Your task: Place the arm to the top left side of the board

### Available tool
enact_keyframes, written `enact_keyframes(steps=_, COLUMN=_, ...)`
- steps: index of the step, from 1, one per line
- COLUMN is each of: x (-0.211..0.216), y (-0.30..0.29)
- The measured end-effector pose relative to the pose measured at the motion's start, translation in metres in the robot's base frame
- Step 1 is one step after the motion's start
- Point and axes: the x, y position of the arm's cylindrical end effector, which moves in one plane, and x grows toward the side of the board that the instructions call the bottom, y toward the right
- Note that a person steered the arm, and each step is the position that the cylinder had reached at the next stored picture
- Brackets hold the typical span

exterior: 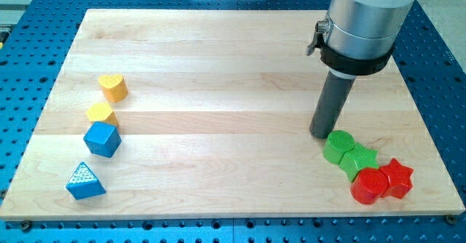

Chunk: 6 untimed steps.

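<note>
My tip (321,134) rests on the board (218,68) at the frame's right, just left of and above the green round block (338,144), very near it, though I cannot tell if they touch. My tool is a bare rod: it has nothing that opens or closes, and it holds nothing.

The task's target is the board's upper-left corner, at the frame's upper left, well apart from my tip. No block needs taking hold of; the thing to handle is my own rod, which is stiff and, I judge, slides easily on the smooth wooden surface.

At lower right a green star (358,160), a red round block (369,186) and a red star (397,177) cluster just beside the green round one. At left sit a yellow heart (113,87), a yellow block (101,113), a blue block (101,139) and a blue triangle (84,181). These look small and light, so any brush would shove them.

A straight run toward the upper-left corner looks open to me; the yellow heart lies nearest that line but below it, so I would stay high.
</note>
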Motion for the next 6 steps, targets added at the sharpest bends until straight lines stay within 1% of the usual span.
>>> enact_keyframes(steps=2, x=-0.006, y=-0.002)
enact_keyframes(steps=3, x=-0.084, y=-0.051)
enact_keyframes(steps=4, x=-0.161, y=-0.122)
enact_keyframes(steps=5, x=-0.229, y=-0.214)
enact_keyframes(steps=6, x=-0.24, y=-0.369)
